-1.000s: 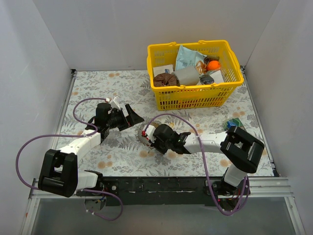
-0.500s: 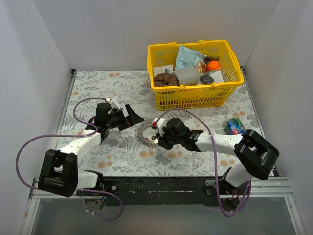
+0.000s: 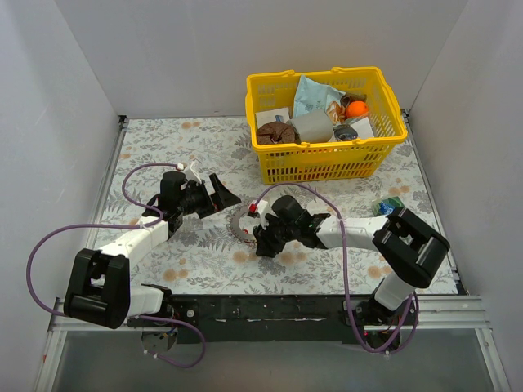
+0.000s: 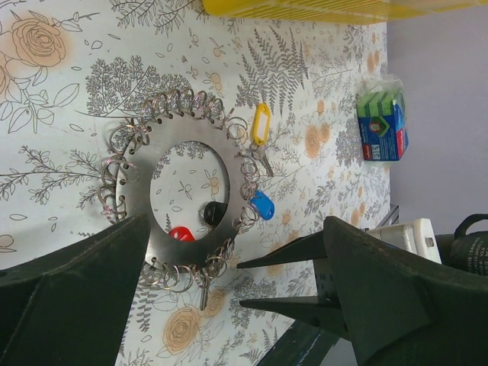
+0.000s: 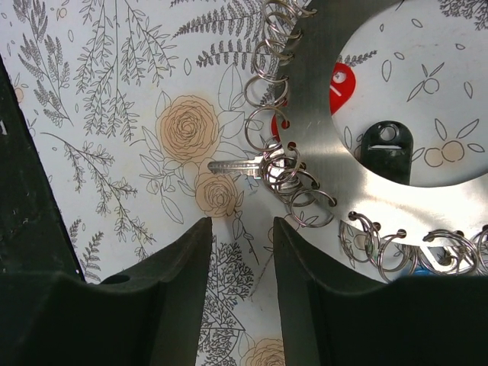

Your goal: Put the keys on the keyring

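The keyring (image 4: pixel 187 131) is a flat silver ring edged with several small split rings, lying on the floral cloth. It also shows in the top view (image 3: pixel 242 222) and the right wrist view (image 5: pixel 320 114). Keys with a yellow head (image 4: pixel 260 123) and a blue head (image 4: pixel 261 204) hang on its rim. A red head (image 5: pixel 341 82) and a black tag (image 5: pixel 386 149) lie in its centre. A bare metal key (image 5: pixel 236 165) hangs from the near rim. My right gripper (image 5: pixel 242 229) is open and empty just below that key. My left gripper (image 3: pixel 222 194) is open and empty, left of the ring.
A yellow basket (image 3: pixel 327 163) full of odd items stands at the back right. A green and blue packet (image 3: pixel 391 208) lies on the cloth just behind the right arm. White walls close in the table on both sides.
My right arm's elbow swung right, then back left, while its gripper stayed by the ring's near edge. The left arm and the ring have not moved.
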